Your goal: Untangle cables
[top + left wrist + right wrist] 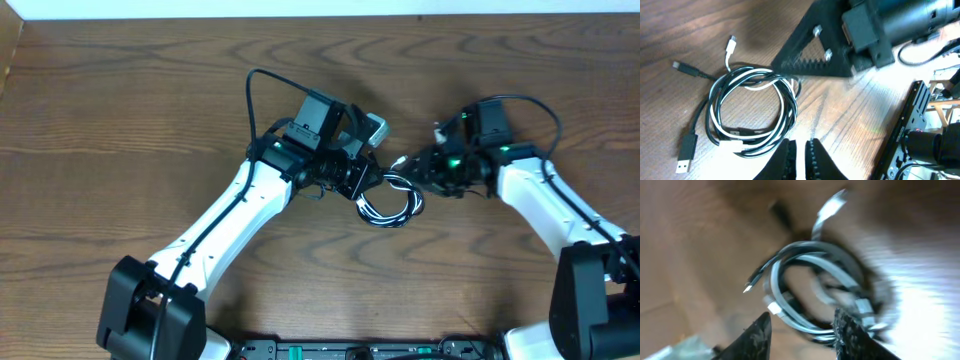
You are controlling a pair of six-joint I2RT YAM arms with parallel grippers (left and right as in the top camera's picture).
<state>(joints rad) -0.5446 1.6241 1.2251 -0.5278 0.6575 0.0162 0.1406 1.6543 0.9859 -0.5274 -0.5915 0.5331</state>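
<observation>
The black and white cables (392,204) lie wound together in one small coil on the wooden table, between my two grippers. In the left wrist view the coil (752,112) shows a white plug (730,46) and black plugs (687,152) sticking out. My left gripper (801,152) hovers well above the coil's near edge, fingers almost together with nothing between them. My right gripper (802,327) is open, and the blurred coil (810,280) lies below its fingers. In the left wrist view, one toothed finger of the right gripper (807,62) hovers above the coil's far side.
A black rail with electronics (910,125) runs along the table's edge at the right of the left wrist view. Both arms (230,215) (545,205) reach in from the front corners. A black fixture (350,350) sits at the table's front edge.
</observation>
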